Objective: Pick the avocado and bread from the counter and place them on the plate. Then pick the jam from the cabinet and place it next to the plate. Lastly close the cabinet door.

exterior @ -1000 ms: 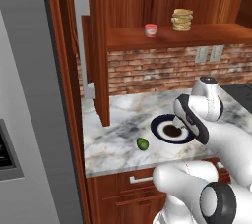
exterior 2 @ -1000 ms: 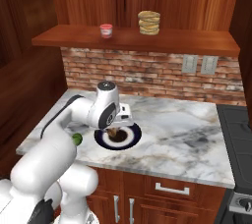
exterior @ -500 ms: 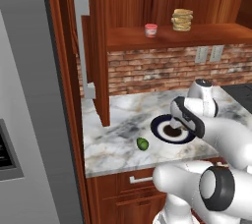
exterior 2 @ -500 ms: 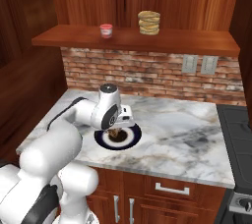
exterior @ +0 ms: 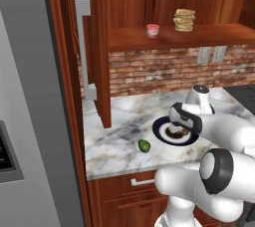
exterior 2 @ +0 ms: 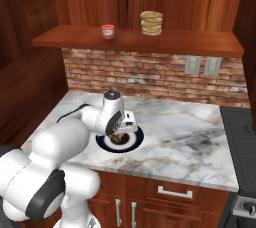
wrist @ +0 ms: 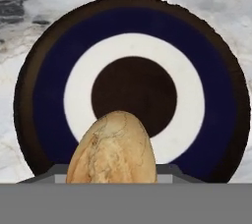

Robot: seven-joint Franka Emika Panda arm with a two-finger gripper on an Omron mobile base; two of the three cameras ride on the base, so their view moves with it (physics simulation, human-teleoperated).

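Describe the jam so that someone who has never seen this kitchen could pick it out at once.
Look above the brick backsplash to the wooden shelf inside the open cabinet. Two things stand on it: the jam is toward the left, apart from the stack of tan discs farther right. It is the small pinkish-red jar with a pale label, shorter than the stack.

Red-brown wood kitchen w/ brick backsplash (exterior 2: 150,74) behind marble worktop (exterior 2: 185,137); two grey outlets (exterior 2: 202,65) set in the brick. Open wooden shelf (exterior 2: 190,42) above, stack of tan discs (exterior 2: 151,23) on it. Grey fridge (exterior: 30,121) at left, dark stove edge (exterior 2: 242,142) at right, drawers w/ silver handles (exterior 2: 172,192) under the worktop
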